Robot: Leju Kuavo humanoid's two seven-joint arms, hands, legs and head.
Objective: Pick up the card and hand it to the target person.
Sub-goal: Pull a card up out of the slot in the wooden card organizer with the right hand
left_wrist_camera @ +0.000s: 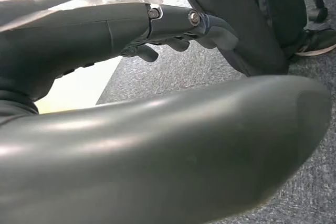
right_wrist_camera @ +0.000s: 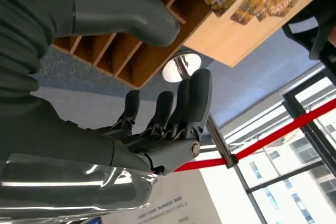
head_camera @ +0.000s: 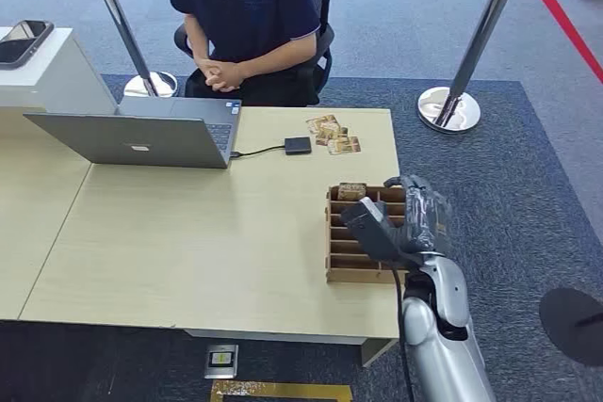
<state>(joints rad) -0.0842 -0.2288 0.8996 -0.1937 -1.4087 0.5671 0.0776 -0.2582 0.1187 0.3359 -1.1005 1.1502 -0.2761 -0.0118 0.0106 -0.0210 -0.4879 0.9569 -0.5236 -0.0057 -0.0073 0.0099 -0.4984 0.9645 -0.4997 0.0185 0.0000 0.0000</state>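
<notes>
My right robot hand [head_camera: 413, 218] hovered over the right end of the wooden slotted rack [head_camera: 341, 261], which sat on the near right part of the surface [head_camera: 213, 242]. Its fingers [right_wrist_camera: 186, 103] were spread and slightly curled, apart from the thumb [right_wrist_camera: 118, 17], and it had hold of nothing. One card [head_camera: 351, 191] stood in the farthest slot of the rack, just left of my right robot hand and not touched by it. More cards [head_camera: 333, 133] lay fanned flat near the far edge of the surface, beyond the rack, next to a small black drive [head_camera: 298, 145] whose cable ran left to an open grey laptop [head_camera: 142, 134].

My left robot hand [left_wrist_camera: 174, 30] was seen from its own wrist, its fingers loosely curled above grey carpet; I could not tell whether it was closed, though I saw nothing in it.

A person [head_camera: 241, 16] in a dark polo shirt sat at the far side of the surface, hands clasped at its edge. A phone [head_camera: 23, 40] lay on a white stand at far left.
</notes>
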